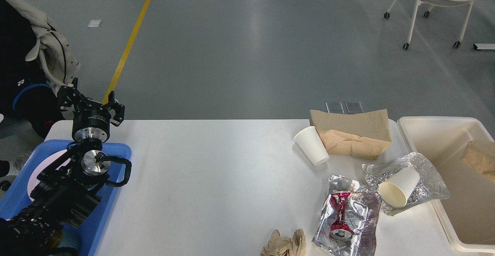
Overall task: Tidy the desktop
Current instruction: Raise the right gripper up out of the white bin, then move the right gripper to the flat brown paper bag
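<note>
Glossy grey concrete floor (247,47), yellow painted floor line (131,39) just beyond left gripper (91,107); white wheeled metal-frame chair (437,4) far right.

A white wheeled chair (441,0) stands at upper right; a yellow floor line (129,41) runs upper left, beside a jacket-draped seat (42,51).

Your left arm reaches up from the lower left corner, wrist raised, and the left gripper (92,104) has its two fingers spread apart, holding nothing
</note>
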Action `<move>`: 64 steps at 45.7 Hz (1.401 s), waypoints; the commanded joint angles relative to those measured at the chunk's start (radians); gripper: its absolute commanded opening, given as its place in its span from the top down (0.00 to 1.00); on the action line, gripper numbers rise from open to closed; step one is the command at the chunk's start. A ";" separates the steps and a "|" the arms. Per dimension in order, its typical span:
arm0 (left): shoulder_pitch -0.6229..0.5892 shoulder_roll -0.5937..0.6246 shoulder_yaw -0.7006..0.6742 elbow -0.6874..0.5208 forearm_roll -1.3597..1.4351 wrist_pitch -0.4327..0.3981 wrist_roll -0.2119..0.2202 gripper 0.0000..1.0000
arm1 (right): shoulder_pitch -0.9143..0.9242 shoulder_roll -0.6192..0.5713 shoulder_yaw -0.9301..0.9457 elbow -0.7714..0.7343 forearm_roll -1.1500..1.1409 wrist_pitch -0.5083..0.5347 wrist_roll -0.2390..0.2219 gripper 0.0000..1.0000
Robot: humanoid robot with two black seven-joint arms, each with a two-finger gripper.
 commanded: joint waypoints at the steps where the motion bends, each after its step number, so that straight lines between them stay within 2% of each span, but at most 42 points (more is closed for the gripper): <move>1: 0.000 0.000 -0.001 0.000 -0.001 0.000 0.000 0.02 | -0.020 0.005 -0.001 0.000 -0.016 -0.020 -0.001 0.00; 23: 0.000 0.000 -0.001 0.000 0.001 0.000 0.000 0.02 | 0.003 0.028 0.002 0.032 -0.023 -0.004 -0.001 0.00; 31: 0.000 0.000 0.001 0.000 0.001 0.000 0.000 0.02 | 0.176 -0.008 0.020 0.170 -0.025 0.001 0.001 0.00; 39: 0.000 0.000 -0.001 0.000 0.001 0.000 0.000 0.02 | 0.353 -0.005 0.130 0.239 -0.026 0.001 0.002 0.00; 43: 0.000 0.000 -0.001 0.000 0.001 0.000 0.000 0.02 | 0.457 -0.016 0.212 0.359 -0.026 0.004 -0.001 0.00; 48: 0.000 0.000 -0.001 0.000 0.001 0.000 0.000 0.02 | 0.633 -0.018 0.161 0.583 -0.091 0.027 0.002 0.00; 55: 0.000 0.000 -0.001 0.000 0.001 0.000 0.000 0.02 | 0.848 0.013 0.120 0.808 -0.307 0.171 0.004 0.00; 64: 0.000 0.000 0.001 0.000 0.001 0.000 0.000 0.02 | 1.063 0.114 0.101 1.078 -0.347 0.320 0.004 0.00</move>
